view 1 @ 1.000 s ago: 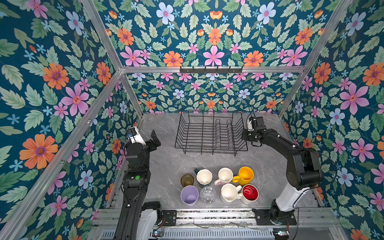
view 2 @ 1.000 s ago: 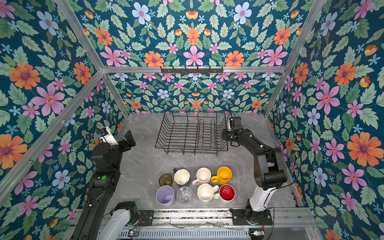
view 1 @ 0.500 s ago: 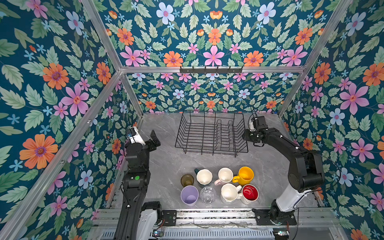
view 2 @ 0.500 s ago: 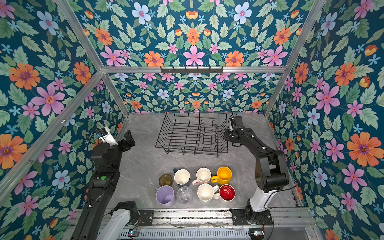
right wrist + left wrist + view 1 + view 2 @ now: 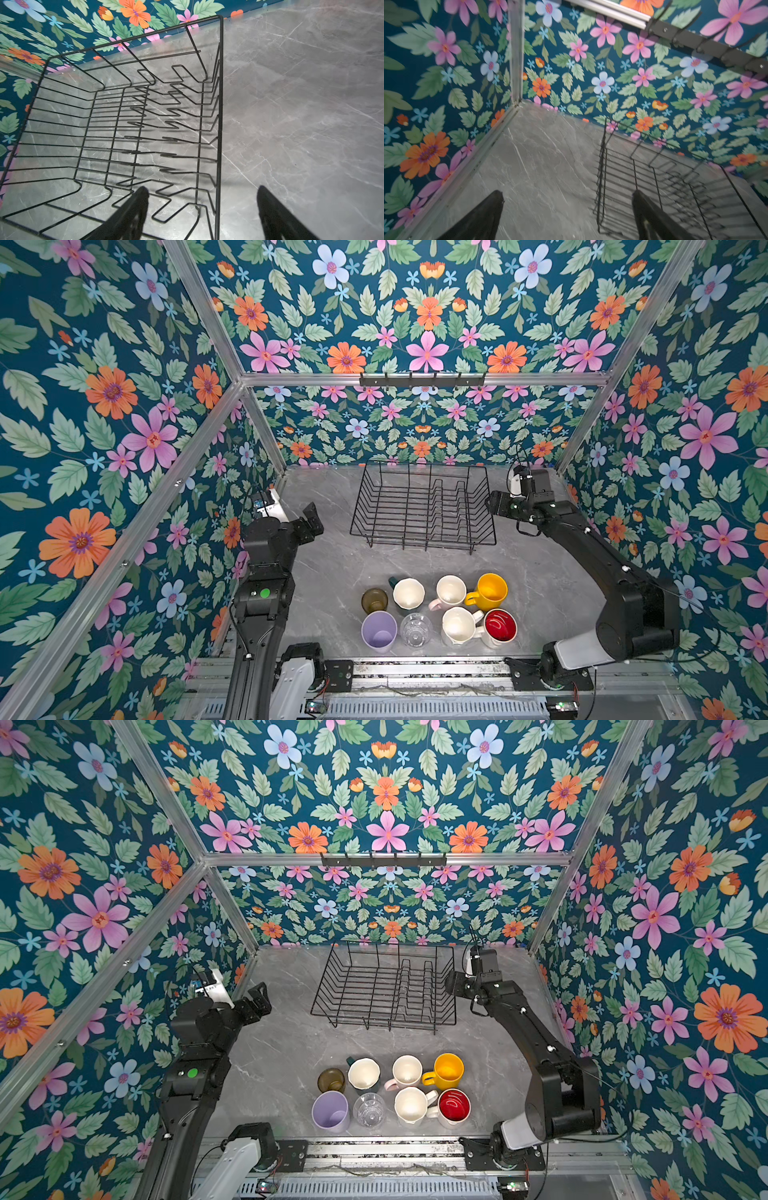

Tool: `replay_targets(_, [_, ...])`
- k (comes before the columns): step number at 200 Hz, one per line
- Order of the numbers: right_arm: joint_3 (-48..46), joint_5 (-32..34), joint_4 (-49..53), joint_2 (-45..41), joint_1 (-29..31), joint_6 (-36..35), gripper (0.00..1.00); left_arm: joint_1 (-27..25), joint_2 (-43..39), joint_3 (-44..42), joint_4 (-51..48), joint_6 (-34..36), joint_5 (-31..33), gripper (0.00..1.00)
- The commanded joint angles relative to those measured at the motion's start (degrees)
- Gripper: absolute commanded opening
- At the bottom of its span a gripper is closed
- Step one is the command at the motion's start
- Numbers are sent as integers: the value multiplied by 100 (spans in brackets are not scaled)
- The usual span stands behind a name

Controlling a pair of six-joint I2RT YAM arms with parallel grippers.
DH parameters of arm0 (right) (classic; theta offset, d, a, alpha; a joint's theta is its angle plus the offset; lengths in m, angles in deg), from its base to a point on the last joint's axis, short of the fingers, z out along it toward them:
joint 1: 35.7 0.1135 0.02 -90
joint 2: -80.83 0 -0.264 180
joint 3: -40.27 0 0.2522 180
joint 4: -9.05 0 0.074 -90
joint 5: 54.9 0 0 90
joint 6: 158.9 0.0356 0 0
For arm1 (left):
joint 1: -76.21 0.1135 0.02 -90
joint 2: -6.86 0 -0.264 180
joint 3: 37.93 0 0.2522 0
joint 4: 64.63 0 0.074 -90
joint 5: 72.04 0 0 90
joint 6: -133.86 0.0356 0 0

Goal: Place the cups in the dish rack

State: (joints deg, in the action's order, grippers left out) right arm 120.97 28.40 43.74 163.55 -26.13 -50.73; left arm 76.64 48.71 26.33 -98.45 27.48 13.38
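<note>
The black wire dish rack (image 5: pixel 422 538) (image 5: pixel 382 990) stands empty at the back of the table. Several cups stand upright in two rows near the front edge: an olive glass (image 5: pixel 374 600), teal mug (image 5: pixel 408 593), pink mug (image 5: pixel 450 591) and yellow mug (image 5: pixel 490 591), then a lilac tumbler (image 5: pixel 378 631), clear glass (image 5: pixel 415 630), white faceted mug (image 5: pixel 459 625) and red-lined mug (image 5: pixel 500 626). My right gripper (image 5: pixel 492 502) (image 5: pixel 202 191) is open, astride the rack's right rim (image 5: pixel 218 145) without touching it. My left gripper (image 5: pixel 309 522) (image 5: pixel 568 196) hangs open and empty, left of the rack.
Floral walls with aluminium posts (image 5: pixel 266 435) close in the grey marble table (image 5: pixel 324 572) on three sides. A black hook rail (image 5: pixel 422 379) is mounted on the back wall above the rack. Bare tabletop lies between the rack and the cups.
My right gripper, shut at the rack's right rim a second ago, has opened and drawn back slightly. The left arm and rack have moved slightly; the cups have not.
</note>
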Motion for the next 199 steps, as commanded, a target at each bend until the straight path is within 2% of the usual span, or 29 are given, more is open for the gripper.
replay_targets(1, [-258,-120,-439,-323,11,-52,88,9,-80,220,-1363,-87,-1087,95])
replay_targets(32, [-357,-147,-594,-502,38,15,89,-3,-15,532,-2441,-93,-1782,92])
replay_targets(58, [-421,-165,-692,-511,46,67,89,-10,49,514,-3035,-262,-2514,83])
replay_targets(95, [-660,-259,-896,-512,46,201,89,-72,-83,436,-3906,-286,-2363,78])
replay_targets(138, [-640,-341,-939,-441,105,292,89,-91,-441,-34,-4005,-356,-2718,76])
replay_targets(199, [-541,-293,-899,-296,306,336,89,-147,-546,-106,-3886,-37,-3112,75])
